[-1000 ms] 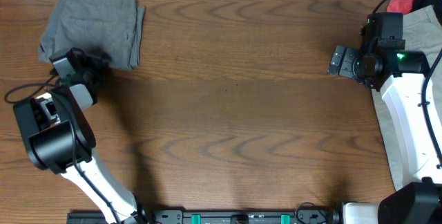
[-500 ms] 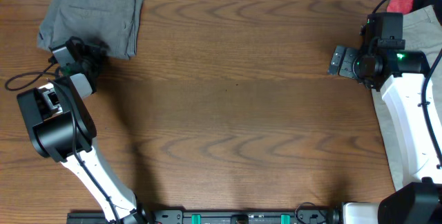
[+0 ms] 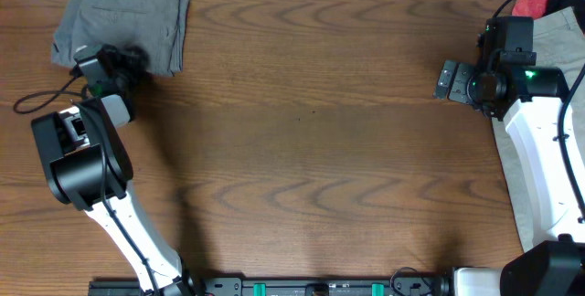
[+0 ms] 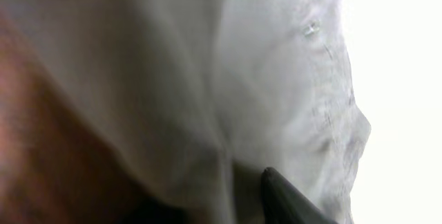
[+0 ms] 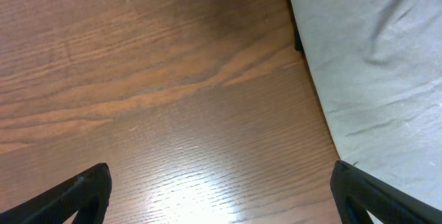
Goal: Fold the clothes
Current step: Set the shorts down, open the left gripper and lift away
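Loosely folded grey shorts (image 3: 123, 13) look rumpled; left gripper (image 3: 128, 59) state unclear, right gripper (image 5: 221, 191) spread wide.

Left arm (image 3: 84, 154) extended, right fingers (image 5: 77, 195) spread wide

This is looking like a robotics lab: a left robot arm (image 3: 80, 159) and a right robot arm (image 3: 539, 150) are rising from the near corners of a wood-grain table (image 3: 311, 132), a black cable (image 3: 37, 104) is trailing by the left edge, and a mounting rail (image 3: 320, 288) is running along the near edge.
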